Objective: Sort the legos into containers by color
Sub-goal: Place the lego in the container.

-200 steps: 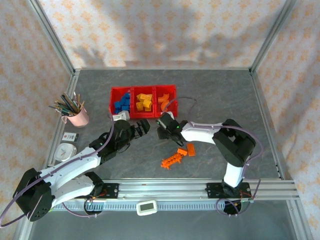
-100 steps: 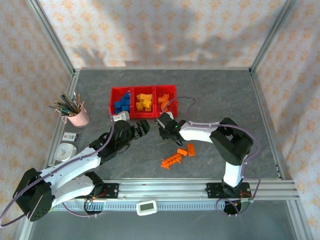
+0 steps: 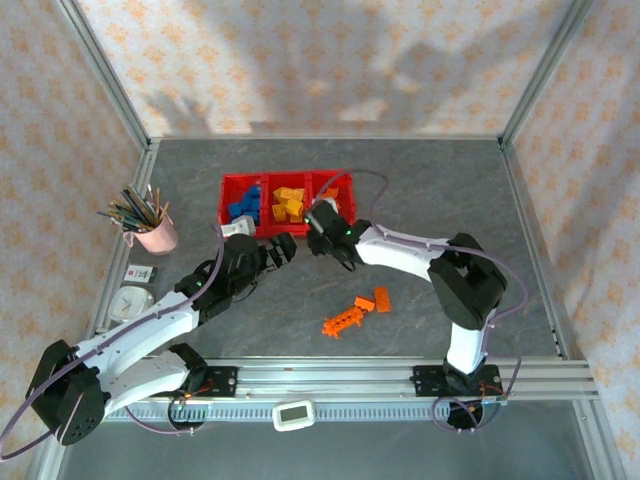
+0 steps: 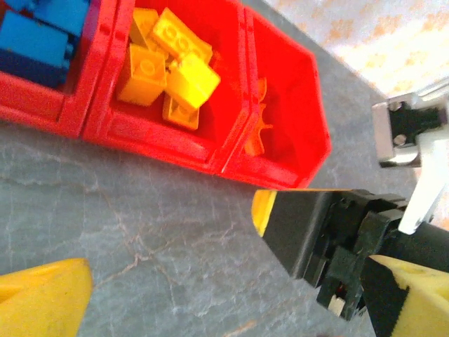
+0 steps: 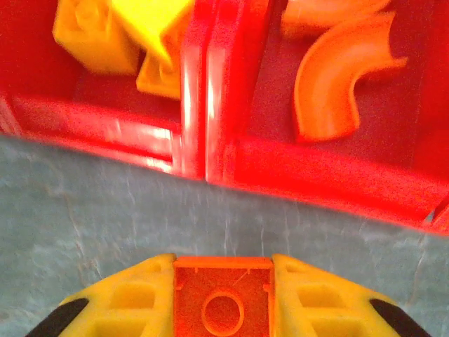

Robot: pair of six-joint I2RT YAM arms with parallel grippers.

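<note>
Right jaws closed on orange brick (image 5: 222, 302), moved to containers (image 5: 196, 133).

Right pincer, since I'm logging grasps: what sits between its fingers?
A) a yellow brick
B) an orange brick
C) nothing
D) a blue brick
B: the right wrist view shows an orange brick clamped in the right pincer, just short of the red bins.

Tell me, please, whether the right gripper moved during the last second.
Yes: the right gripper, clamping an orange brick, moved up the overhead view, closer to the red tray.
</note>
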